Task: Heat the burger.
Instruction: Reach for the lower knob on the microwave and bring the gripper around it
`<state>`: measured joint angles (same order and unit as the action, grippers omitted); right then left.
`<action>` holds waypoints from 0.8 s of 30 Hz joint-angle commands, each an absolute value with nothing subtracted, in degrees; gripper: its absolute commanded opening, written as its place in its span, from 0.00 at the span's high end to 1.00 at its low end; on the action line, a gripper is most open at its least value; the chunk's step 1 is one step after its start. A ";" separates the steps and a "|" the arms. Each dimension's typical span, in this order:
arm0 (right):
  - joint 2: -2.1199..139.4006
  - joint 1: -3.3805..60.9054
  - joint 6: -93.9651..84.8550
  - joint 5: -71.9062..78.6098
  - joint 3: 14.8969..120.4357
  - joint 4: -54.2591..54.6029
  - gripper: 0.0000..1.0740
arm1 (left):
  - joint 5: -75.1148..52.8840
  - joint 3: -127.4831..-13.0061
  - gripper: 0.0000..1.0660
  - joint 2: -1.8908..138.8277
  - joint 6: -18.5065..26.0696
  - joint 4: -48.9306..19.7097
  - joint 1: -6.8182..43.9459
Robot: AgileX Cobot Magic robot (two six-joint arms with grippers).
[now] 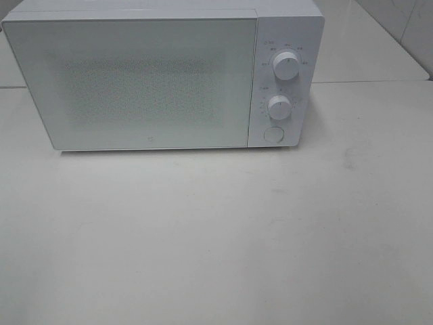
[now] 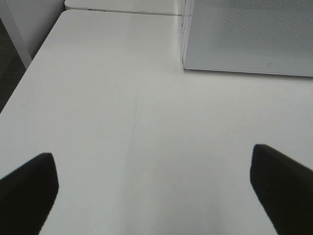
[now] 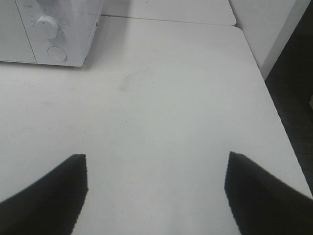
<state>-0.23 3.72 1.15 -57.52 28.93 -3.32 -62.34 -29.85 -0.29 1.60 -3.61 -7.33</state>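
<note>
A boxy white microwave (image 1: 149, 81), door shut, sat upper in frame on your smooth table (image 1: 216, 244). Left gripper (image 2: 151, 161) and right gripper (image 3: 156, 159) gaped wide, empty; you couldn't tell where the burger was.

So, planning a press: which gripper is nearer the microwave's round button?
Right. The right gripper is out front on the button side; the left gripper sits off the door's opposite corner.

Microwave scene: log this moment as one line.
microwave: door shut | burger: not in view | left pincer: open, empty | right pincer: open, empty
</note>
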 commanded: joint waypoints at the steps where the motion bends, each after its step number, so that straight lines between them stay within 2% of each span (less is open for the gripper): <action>1: -1.95 3.38 1.09 -56.84 28.76 -3.55 0.30 | -61.48 -29.68 0.05 -1.60 1.15 -3.38 -7.62; 24: -1.95 3.44 1.38 -56.84 28.76 -3.32 0.30 | -61.48 -29.68 0.05 -1.60 1.26 -3.38 -7.62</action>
<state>-0.23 3.72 1.20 -57.52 28.93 -3.32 -62.34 -29.68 -0.29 1.60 -3.61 -7.33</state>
